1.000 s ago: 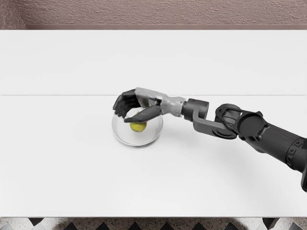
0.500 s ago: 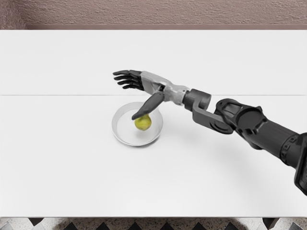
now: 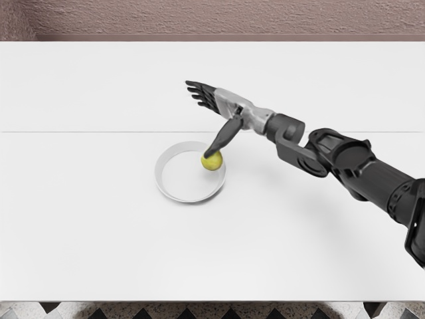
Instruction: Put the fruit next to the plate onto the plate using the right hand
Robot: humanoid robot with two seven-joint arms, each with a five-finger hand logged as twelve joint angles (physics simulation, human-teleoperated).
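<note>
Head view: right arm reaching in from the right.
Right hand: fingers spread wide, gripping nothing.
Fruit: on plate, by right rim.
Relation: fruit just nearward of palm, under thumb tip; contact unclear.

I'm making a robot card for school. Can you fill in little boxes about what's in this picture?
Food: yellow-green fruit, inside the plate near its right rim
Dish: round, white, on the white table
Working hand: right hand, open, fingers spread, thumb pointing down toward the fruit
Other hand: not in view
Job: fruit is on the plate
</note>
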